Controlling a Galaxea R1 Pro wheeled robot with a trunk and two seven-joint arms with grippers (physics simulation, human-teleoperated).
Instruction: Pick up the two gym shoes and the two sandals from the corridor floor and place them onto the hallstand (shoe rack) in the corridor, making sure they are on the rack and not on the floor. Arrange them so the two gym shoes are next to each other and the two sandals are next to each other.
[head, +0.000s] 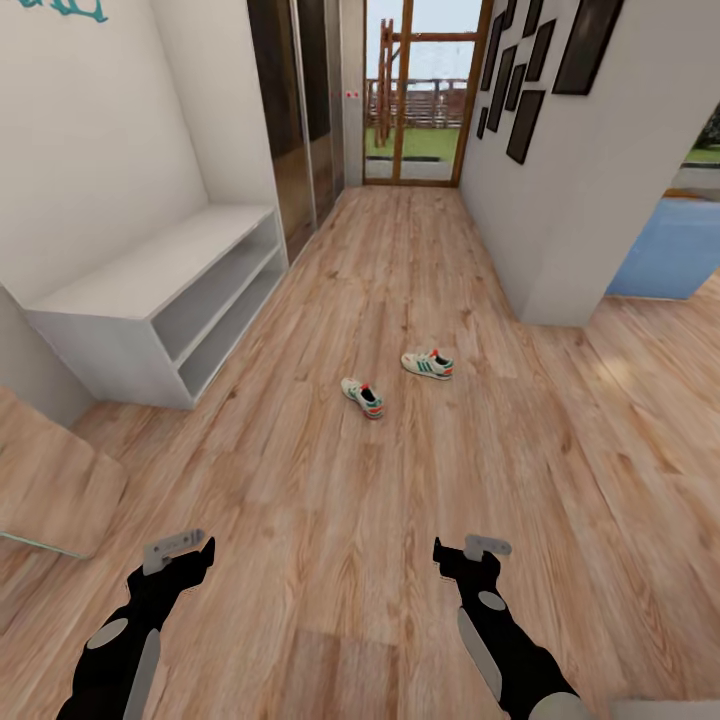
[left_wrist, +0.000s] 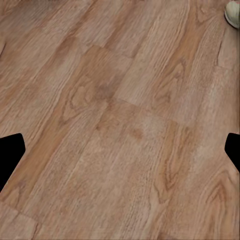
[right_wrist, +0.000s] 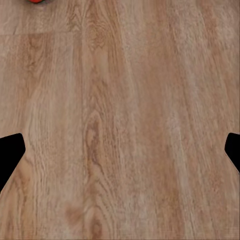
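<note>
While the head view showed both gym shoes (head: 398, 380) lying apart on the corridor floor (head: 400, 520), well ahead of the left gripper (head: 180, 548) and right gripper (head: 475, 552), the hallstand (head: 160, 290) stood empty at left. Both wrist views showed fingertips spread wide over bare planks. Judged: approach phase; next, drive closer and reach down.

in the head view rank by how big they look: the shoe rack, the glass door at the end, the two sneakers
1. shoe rack
2. glass door, though it stands much farther away
3. the two sneakers, about alike
</note>
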